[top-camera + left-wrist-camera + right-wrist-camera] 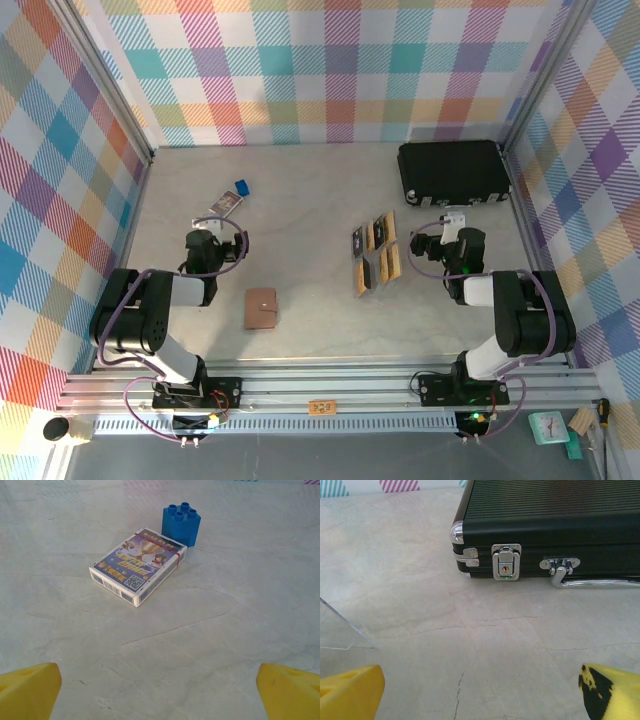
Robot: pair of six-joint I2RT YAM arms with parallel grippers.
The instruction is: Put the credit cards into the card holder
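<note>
Left tool point(160, 692) and right tool point(480, 695) both wide apart, low over table point(310, 200), elbows bent.

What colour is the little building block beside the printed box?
The building block is blue, clearest in the left wrist view.

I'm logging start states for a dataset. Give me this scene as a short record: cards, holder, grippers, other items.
cards: about six thin dark and tan credit cards, clustered right of centre
holder: squarish tan-brown leather wallet, closed, left of the cards and apart from them
left gripper: open, empty, facing a printed box and a blue toy brick
right gripper: open, empty, facing a black ribbed case
</note>
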